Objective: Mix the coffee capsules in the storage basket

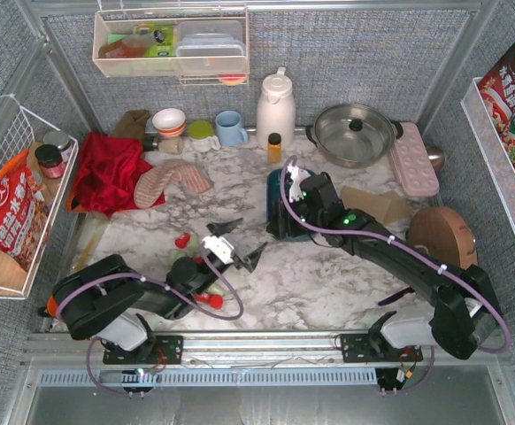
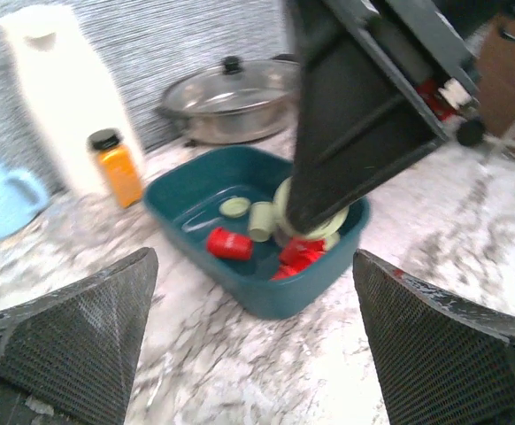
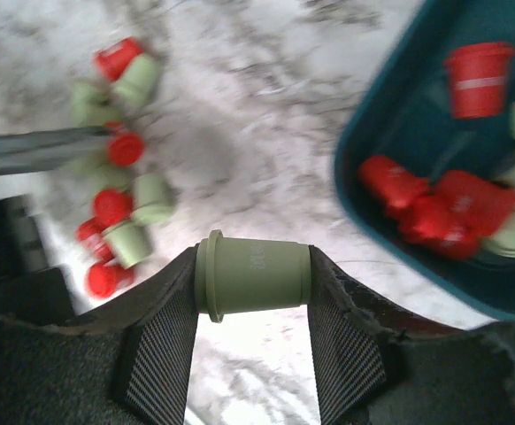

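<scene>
1. At the far left of the desk [image 1: 328,283] a red cloth [image 1: 107,173] is spread, and a mitt [image 1: 171,183] is laid over its right edge.
2. Loose capsules [image 1: 187,255] in 2 colours, red and pale green, are scattered on the desk by the left arm.
3. The left claw [image 1: 240,243] is held above the desk just right of that heap. Its fingers [image 2: 72,345] are spread wide and nothing is gripped between them.
4. The basket [image 1: 272,195] is set at the middle of the desk, right of the left claw. It stands in front of a white jug [image 1: 275,106] and a small orange bottle [image 1: 274,146]. Several red and green capsules [image 2: 229,243] are seen lying in it.
5. The right claw [image 3: 255,292] is half closed on 1 green capsule [image 3: 253,270]. This is gripped crosswise, its rimmed end against one finger and its narrow end against the other. In the right wrist view it is held over bare desk just beside a corner of the basket. In the top view part of the basket is hidden by the right arm.
6. A lidded pot [image 1: 353,133] is placed behind and to the right of the basket.
</scene>
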